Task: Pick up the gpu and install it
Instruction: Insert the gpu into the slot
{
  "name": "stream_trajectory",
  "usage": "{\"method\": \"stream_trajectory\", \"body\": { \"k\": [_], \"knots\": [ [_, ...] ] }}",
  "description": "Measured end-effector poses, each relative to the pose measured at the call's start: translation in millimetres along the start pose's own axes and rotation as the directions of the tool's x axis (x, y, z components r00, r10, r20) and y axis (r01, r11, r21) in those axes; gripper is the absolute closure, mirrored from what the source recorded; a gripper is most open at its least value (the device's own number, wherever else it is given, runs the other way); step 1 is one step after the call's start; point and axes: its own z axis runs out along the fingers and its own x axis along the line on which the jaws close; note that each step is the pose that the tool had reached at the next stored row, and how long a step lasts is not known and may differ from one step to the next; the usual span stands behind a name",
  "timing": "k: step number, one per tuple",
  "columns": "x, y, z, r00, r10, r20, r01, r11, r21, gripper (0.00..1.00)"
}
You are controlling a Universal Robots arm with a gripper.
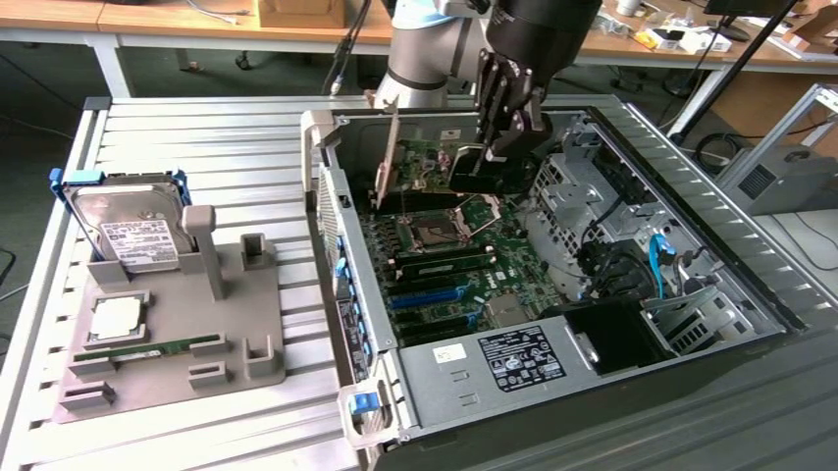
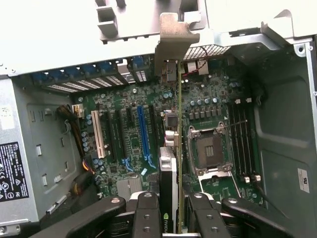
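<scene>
The gripper (image 1: 504,147) is above the open case (image 1: 733,255), its fingers (image 2: 146,213) pinching the gpu (image 1: 482,175) from both flat sides. The fingers cover the near end of the card, and in the exterior view the arm (image 1: 433,59) is cut off by the frame edge. In the wrist view the gpu (image 2: 168,168) shows edge-on, running straight away from the gripper (image 2: 173,220) to its silver bracket (image 2: 173,37). The bracket reaches the case's rear wall (image 2: 233,37), but I cannot tell whether it touches it. The card hangs above the motherboard, not in a slot.

Room below is tight. Just beside the card on one side lies the open CPU socket (image 2: 208,148), with memory slots (image 2: 242,139) past that. On the other side run the free slots, a blue one (image 2: 143,131) near and a white one (image 2: 99,136) farther off. Beyond them, well apart from the gripper, is the power supply (image 1: 524,358). A drive cage (image 1: 576,186) stands close to the gripper on the exterior view's right.

Outside the case, well away from the gripper on the exterior view's left, a grey holder (image 1: 171,363) on the desk (image 1: 196,128) carries a hard drive (image 1: 131,231). The holder's smaller items are hard to make out.
</scene>
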Motion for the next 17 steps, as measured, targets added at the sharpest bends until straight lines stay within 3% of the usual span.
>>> {"method": "stream_trajectory", "body": {
  "k": [5, 17],
  "knots": [
    [0.0, 0.0, 0.0, 0.9993, -0.038, -0.0009, 0.038, 0.9993, -0.0001, 0.73],
    [0.1, 0.0, 0.1, 0.9992, -0.04, -0.0011, 0.04, 0.9992, -0.0001, 0.73]
  ]
}}
